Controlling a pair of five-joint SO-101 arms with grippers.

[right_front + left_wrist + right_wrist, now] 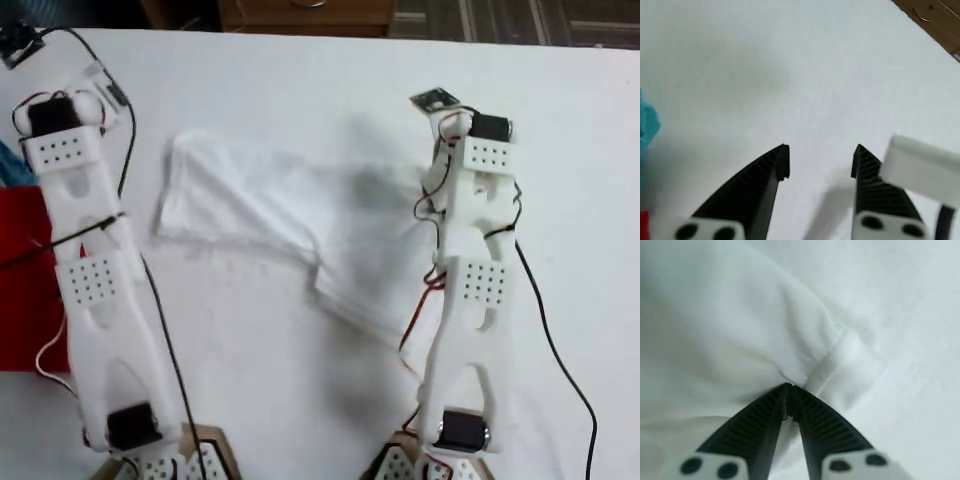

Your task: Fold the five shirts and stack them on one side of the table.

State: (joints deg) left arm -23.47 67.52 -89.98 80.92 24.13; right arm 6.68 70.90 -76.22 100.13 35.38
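pinching white shirt (pixel 730 325) edge, right claw (pixel 790 402) clamped tight; left claw (pixel 821 161) spread wide, holding nothing, above table (pixel 790 65)

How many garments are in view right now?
3. A white shirt mid-table, held by the right gripper; a red garment beside the left arm; a teal garment just beyond it. Others may be hidden.

White arms (pixel 95 290), black ribbed left tool (pixel 821 155), cables (pixel 160 325)
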